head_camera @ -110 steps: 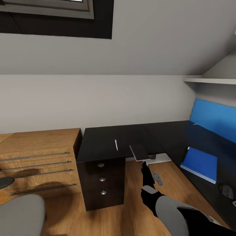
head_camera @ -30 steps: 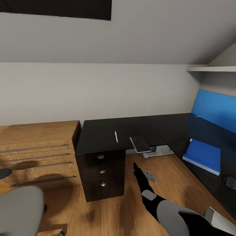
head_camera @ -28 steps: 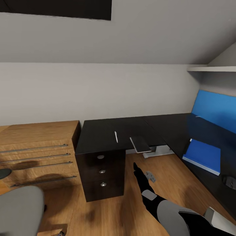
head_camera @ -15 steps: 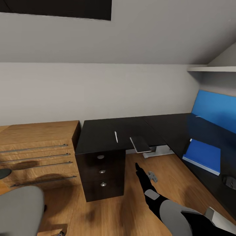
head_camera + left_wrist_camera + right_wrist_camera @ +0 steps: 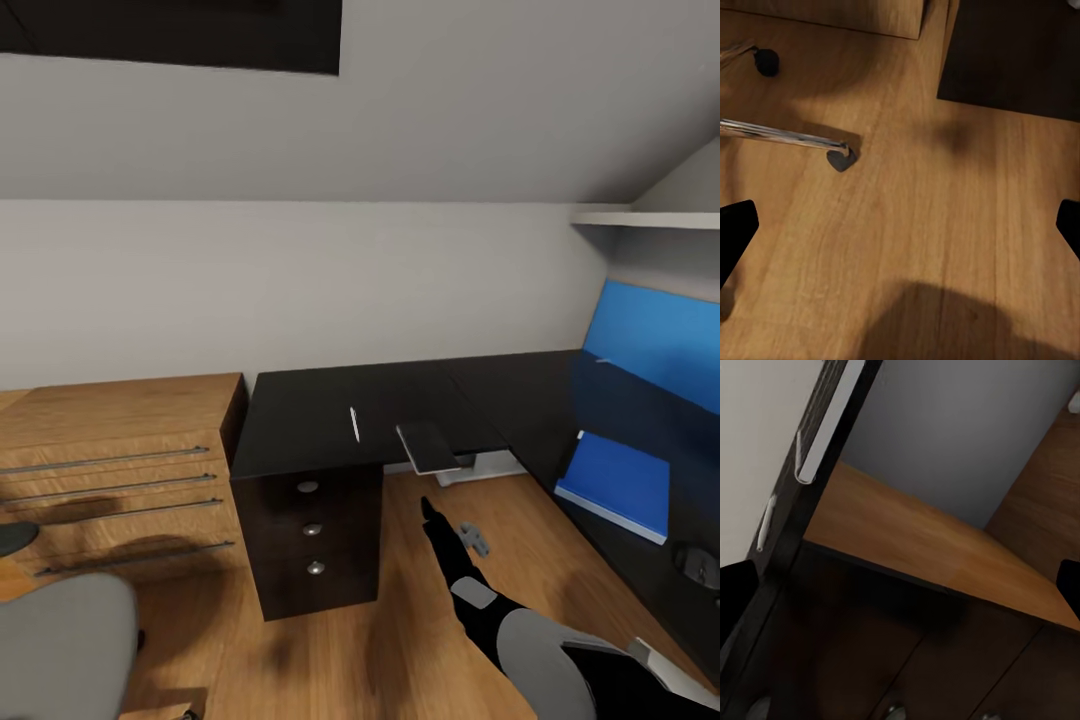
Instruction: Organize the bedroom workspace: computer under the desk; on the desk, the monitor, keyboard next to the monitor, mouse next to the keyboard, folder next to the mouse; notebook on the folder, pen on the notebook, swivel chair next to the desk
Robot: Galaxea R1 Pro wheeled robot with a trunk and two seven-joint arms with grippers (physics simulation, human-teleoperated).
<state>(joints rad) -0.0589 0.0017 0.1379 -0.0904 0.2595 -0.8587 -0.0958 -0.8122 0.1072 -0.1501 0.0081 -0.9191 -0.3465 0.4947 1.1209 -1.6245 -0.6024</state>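
Observation:
The black desk [image 5: 300, 420] runs from its drawer unit round to the right. The pen [image 5: 354, 424] lies on its top, and the dark notebook [image 5: 428, 446] juts over the front edge beside it. On the right wing lie the blue folder [image 5: 613, 484] and the black mouse [image 5: 697, 565]. My right gripper [image 5: 430, 510] hangs open below the notebook, over the floor and apart from it. The right wrist view shows the notebook [image 5: 825, 435], the pen [image 5: 766, 523] and the drawer front [image 5: 907, 660]. The swivel chair's grey seat [image 5: 60, 645] is at bottom left. My left gripper [image 5: 900, 232] is open over the floor near the chair's chrome leg [image 5: 780, 133].
A light wooden chest of drawers [image 5: 120, 470] stands left of the desk. A small grey part of my right gripper shows against the wood floor. A pale object [image 5: 482, 467] sits under the desk. A blue wall panel [image 5: 655, 340] and a shelf [image 5: 650, 218] are at right.
The head view has shifted slightly. My right arm sits lower and farther from the notebook than 3.7 s ago. Nothing was taken hold of or moved on the desk.

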